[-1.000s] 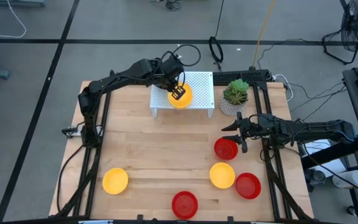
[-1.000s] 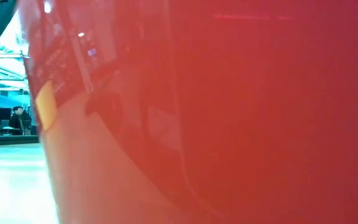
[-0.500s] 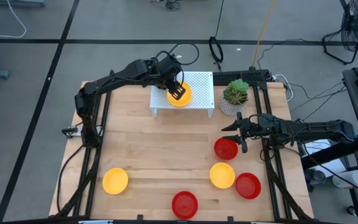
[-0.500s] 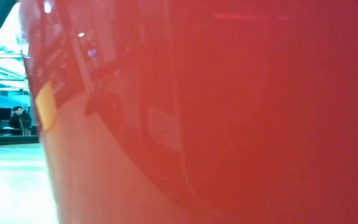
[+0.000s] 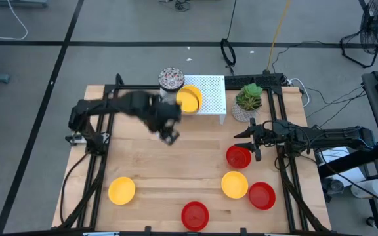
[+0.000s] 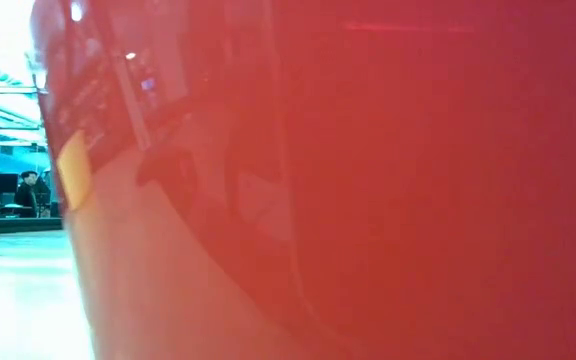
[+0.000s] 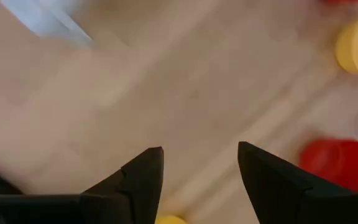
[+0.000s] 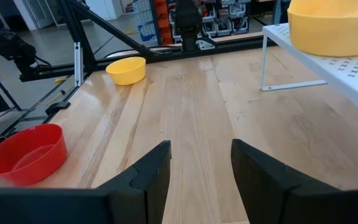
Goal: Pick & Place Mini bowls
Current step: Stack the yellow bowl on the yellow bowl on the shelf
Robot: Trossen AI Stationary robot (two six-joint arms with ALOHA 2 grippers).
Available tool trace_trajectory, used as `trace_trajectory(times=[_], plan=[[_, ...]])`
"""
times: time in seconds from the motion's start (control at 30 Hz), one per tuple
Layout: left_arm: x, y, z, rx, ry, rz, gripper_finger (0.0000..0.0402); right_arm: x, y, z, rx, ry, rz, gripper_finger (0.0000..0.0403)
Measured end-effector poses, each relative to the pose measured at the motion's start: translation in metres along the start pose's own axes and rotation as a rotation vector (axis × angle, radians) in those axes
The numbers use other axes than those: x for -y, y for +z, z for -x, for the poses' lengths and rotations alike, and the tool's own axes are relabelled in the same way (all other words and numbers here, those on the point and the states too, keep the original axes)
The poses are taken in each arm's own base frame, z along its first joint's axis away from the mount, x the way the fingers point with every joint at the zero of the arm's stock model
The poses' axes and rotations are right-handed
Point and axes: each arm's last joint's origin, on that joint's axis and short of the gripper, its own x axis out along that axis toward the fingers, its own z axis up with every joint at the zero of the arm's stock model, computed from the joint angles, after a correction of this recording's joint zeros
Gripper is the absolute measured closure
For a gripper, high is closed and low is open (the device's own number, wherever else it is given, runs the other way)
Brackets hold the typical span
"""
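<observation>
A yellow mini bowl (image 5: 189, 99) sits on the white perforated rack (image 5: 210, 90) at the table's far side, beside a patterned mini bowl (image 5: 171, 78) on the rack's far left corner. My left gripper (image 5: 169, 136) hangs open over bare wood in front of the rack, holding nothing (image 7: 201, 152). My right gripper (image 5: 241, 134) waits open at the right, just beyond a red bowl (image 5: 238, 157). More bowls lie near the front: yellow (image 5: 234, 185), red (image 5: 195, 215), yellow (image 5: 121, 190), red.
A potted green plant (image 5: 248, 98) stands right of the rack. Black frame rails run along both table sides. A red bowl (image 6: 368, 180) right in front of the low camera fills that view. Bare wood lies between the rack and the front bowls.
My left gripper has opened and let go of the yellow bowl, which stays on the rack. The arm then swung off the rack toward the table's near-left side, uncovering the patterned bowl.
</observation>
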Motion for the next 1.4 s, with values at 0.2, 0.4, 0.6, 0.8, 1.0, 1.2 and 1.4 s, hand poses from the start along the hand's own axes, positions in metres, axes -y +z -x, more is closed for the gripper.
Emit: trace_trajectory(times=[0.2, 0.4, 0.6, 0.8, 1.0, 1.2, 1.4], plan=[[0.046, -0.07, -0.033, -0.126, 0.018, 0.049, 0.0192, 0.0, 0.0, 0.0, 0.001, 0.0, 0.0, 0.0248], [0.067, -0.149, -0.078, -0.277, 0.103, 0.176, 0.0192, 0.0, 0.0, 0.0, 0.001, 0.0, 0.017, 0.0248], [0.076, -0.209, -0.114, -0.36, 0.068, 0.279, 0.0192, 0.0, 0.001, 0.0, 0.008, 0.001, 0.029, 0.0248], [0.057, -0.238, -0.144, -0.352, 0.191, 0.341, 0.0192, 0.0, 0.001, 0.0, 0.008, 0.001, 0.027, 0.0248], [0.038, -0.247, -0.174, -0.345, 0.239, 0.34, 0.0192, 0.0, 0.001, 0.0, 0.008, 0.001, 0.027, 0.0248], [0.026, -0.249, -0.195, -0.339, 0.226, 0.323, 0.021, 0.0, 0.001, 0.0, 0.008, 0.001, 0.027, 0.0248], [0.027, -0.247, -0.197, -0.292, 0.173, 0.162, 0.0333, 0.0, 0.001, 0.0, 0.007, 0.001, 0.027, 0.0248]])
